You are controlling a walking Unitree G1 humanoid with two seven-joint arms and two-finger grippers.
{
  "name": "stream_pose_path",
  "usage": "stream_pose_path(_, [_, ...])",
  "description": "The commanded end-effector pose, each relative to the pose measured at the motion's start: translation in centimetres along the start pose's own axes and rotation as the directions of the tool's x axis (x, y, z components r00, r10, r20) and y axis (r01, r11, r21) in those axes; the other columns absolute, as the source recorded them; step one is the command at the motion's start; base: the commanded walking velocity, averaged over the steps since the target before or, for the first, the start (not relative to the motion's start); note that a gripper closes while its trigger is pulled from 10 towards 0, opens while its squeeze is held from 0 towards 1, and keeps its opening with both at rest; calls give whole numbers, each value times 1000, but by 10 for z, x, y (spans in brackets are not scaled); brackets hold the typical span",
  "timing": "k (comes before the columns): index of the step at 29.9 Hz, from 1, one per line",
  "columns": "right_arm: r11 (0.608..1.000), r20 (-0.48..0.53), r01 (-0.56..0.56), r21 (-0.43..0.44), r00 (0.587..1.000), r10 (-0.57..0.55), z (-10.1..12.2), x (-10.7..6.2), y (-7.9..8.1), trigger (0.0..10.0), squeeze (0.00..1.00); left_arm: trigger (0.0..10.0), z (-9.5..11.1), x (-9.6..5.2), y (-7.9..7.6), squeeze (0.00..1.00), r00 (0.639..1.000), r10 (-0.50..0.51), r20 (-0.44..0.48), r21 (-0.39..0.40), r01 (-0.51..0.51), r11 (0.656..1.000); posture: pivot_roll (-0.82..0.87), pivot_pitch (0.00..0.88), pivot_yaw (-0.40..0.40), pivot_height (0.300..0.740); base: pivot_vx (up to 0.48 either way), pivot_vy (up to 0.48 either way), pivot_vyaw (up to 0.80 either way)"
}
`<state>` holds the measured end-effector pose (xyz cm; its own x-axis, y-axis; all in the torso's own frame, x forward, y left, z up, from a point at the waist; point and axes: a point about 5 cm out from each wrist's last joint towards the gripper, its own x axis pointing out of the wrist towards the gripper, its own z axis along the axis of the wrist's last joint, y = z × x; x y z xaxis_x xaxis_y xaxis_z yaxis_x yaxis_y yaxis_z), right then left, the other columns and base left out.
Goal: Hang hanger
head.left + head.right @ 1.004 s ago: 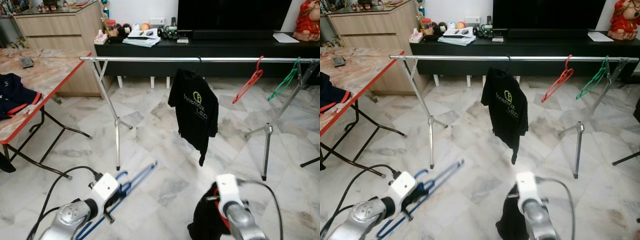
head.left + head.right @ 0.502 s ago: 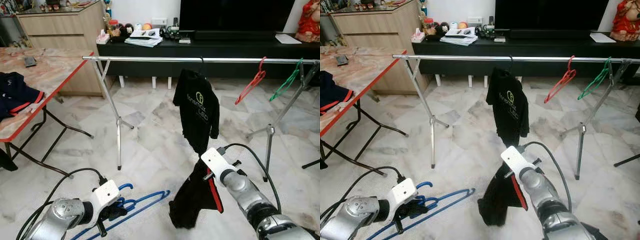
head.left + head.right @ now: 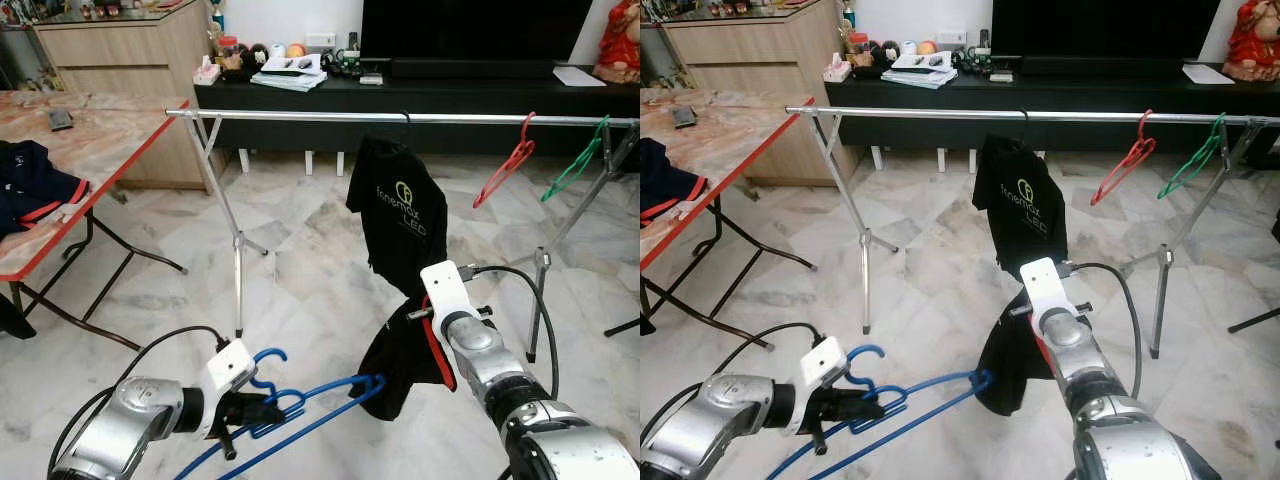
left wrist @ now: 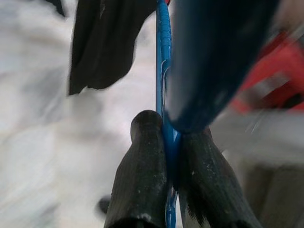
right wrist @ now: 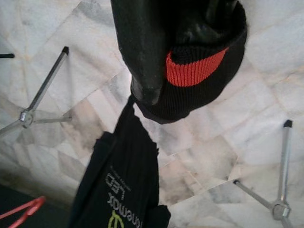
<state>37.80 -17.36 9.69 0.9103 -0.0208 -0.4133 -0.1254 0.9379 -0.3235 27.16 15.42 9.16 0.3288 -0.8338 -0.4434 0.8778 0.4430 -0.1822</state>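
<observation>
In the left eye view, the left gripper was low over the marble floor, its fingers clamped on a blue hanger that slanted up toward the right gripper, which clutched a black garment with red trim. Behind them a metal clothes rail carried a black printed shirt, a red hanger and a green hanger — none of them touching the blue one.

The left wrist view showed two black fingers pressed tight on the thin blue hanger rod.

The right wrist view showed a finger closed into the black cloth at its red ribbed band, with the printed shirt hanging beyond over the marble.
</observation>
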Motion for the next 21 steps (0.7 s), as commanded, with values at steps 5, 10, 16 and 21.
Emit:
stream_pose_path(5, [973,20,-127,-192,991,133,18,1,12,10000,0,10000,26,1,-4,0,994,-72,84,16,71,997,46,76,10,740,0,0,0])
stream_pose_path(10, [925,36,-169,-340,981,192,33,1,15,10000,0,10000,29,6,-7,0,991,-96,89,18,94,995,46,78,9,740,0,0,0])
stream_pose_path(16, [833,14,-149,-533,983,185,43,1,19,10000,0,10000,35,12,-11,0,990,-103,94,27,101,994,62,79,2,740,0,0,0])
stream_pose_path(21, [866,48,-125,-483,984,169,54,1,21,10000,0,10000,35,15,-7,0,995,-42,95,27,39,999,68,82,3,740,0,0,0])
